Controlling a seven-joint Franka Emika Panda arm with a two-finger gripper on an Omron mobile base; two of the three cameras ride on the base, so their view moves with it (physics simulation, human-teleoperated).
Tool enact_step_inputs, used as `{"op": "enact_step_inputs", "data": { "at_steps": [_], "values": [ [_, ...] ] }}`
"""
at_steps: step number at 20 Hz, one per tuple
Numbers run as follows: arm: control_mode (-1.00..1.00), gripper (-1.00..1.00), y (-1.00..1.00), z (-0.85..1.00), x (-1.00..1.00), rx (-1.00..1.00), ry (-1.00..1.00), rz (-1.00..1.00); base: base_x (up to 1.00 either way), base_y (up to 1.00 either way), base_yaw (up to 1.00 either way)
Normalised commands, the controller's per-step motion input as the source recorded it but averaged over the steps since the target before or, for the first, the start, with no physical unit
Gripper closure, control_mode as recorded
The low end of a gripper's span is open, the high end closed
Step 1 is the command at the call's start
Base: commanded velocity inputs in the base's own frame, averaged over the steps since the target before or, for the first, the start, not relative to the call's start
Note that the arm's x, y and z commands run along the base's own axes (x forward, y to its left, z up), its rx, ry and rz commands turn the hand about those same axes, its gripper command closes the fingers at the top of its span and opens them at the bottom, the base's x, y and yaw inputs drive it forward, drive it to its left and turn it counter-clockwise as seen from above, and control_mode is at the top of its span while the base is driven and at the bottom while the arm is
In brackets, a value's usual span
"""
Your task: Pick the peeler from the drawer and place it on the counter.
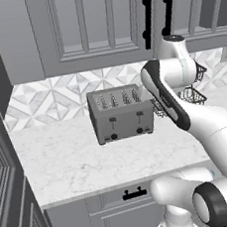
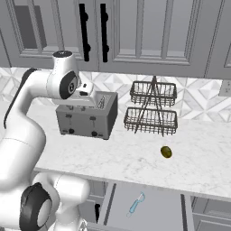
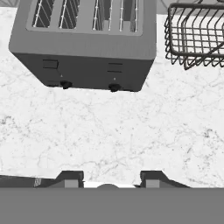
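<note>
Your pincer (image 3: 112,177) hangs above the white marble tabletop (image 3: 109,131), pointing down at the bare stone in front of the toaster (image 3: 85,43). In the hand view its two dark fingertips (image 3: 70,178) stand apart with plain marble between them and nothing gripped: released, empty.

From the right base view you see the arm's hand up by the toaster (image 2: 86,115), over its top near edge. From the left base view the forearm crosses in front of the toaster's (image 1: 120,113) right end, and the pincer itself is hidden behind the arm there.

The peeler (image 2: 136,204) lies in the open drawer (image 2: 149,210) below the tabletop edge, pale blue, flat on the grey drawer floor, slanted with its wider head toward the upper right. It is well apart from the pincer and untouched.

On the tabletop (image 2: 135,158) a small olive-green lump (image 2: 166,152) sits alone, near the front of a two-tier wire basket rack (image 2: 152,108). The rack stands just right of the toaster; you catch one of its baskets (image 3: 194,35) at the upper right of the hand view.

A closed drawer front with a black handle (image 1: 134,193) shows under the tabletop in the left base view.
</note>
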Motion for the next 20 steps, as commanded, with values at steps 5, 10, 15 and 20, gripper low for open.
{"op": "enact_step_inputs", "data": {
  "at_steps": [5, 10, 15, 20],
  "values": [
    [-1.00, -1.00, 0.00, 0.00, -0.19, 0.00, 0.00, 0.00, 0.00, 0.00, 0.00],
    [-1.00, -1.00, 0.00, 0.00, -0.45, 0.00, -0.01, 0.00, 0.00, 0.00, 0.00],
    [-1.00, -1.00, -0.17, 0.00, -0.66, 0.00, 0.00, -0.08, 0.00, 0.00, 0.00],
    [-1.00, -1.00, -0.54, 0.00, -0.68, 0.00, 0.00, -0.23, 0.00, 0.00, 0.00]
  ]
}}
